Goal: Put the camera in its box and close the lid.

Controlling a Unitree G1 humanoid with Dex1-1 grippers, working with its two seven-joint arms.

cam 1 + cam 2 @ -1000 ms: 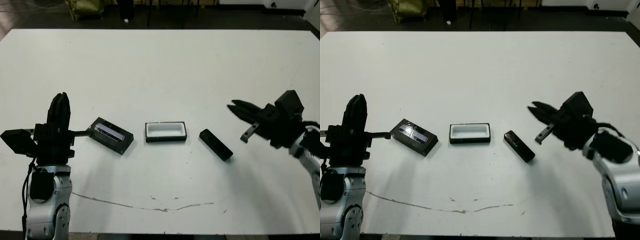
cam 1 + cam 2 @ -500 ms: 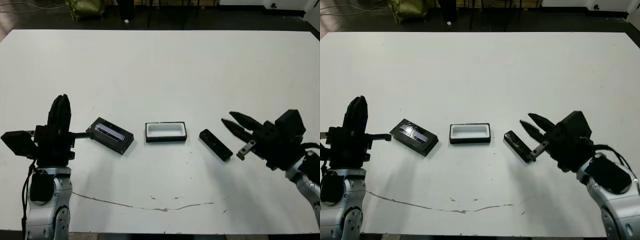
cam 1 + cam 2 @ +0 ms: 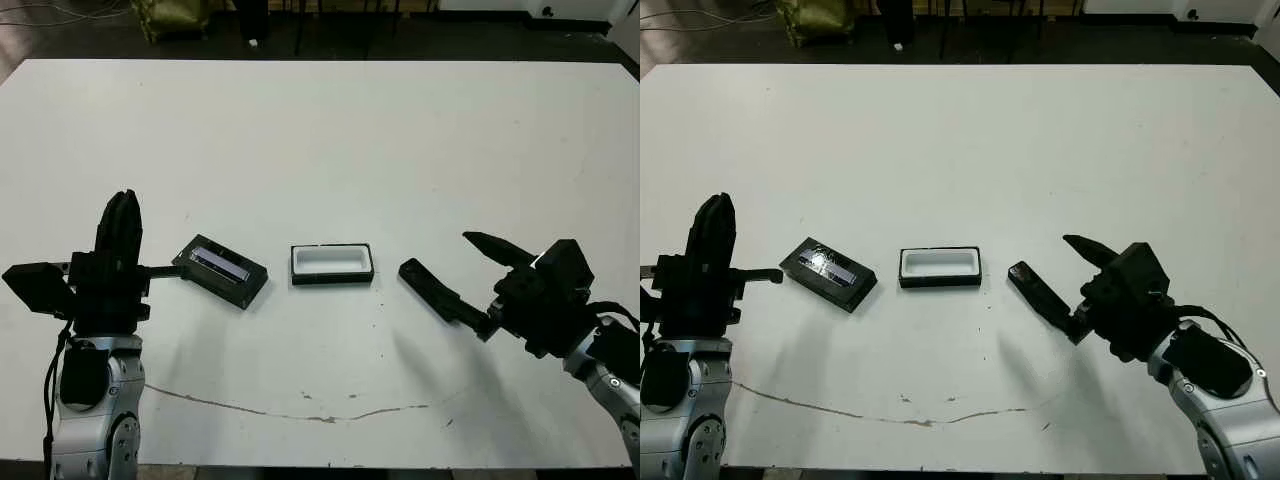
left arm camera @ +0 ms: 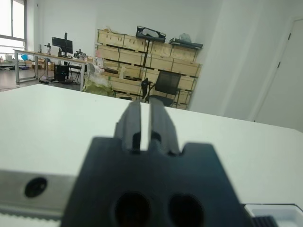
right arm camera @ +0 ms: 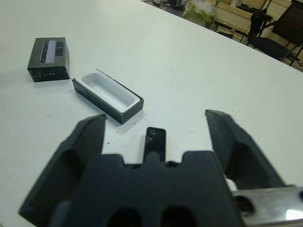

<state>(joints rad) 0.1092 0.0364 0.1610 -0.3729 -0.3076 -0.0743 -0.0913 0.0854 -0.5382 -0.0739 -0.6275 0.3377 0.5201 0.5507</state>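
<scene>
Three task things lie on the table: lid, box, then camera just right of it. The right gripper, fingers spread, hovers near the camera; closing off-centre could skid it away. The left gripper hangs pressed together.

One camera, one box, one lid — three things on one table. Two grippers — left, right.
</scene>
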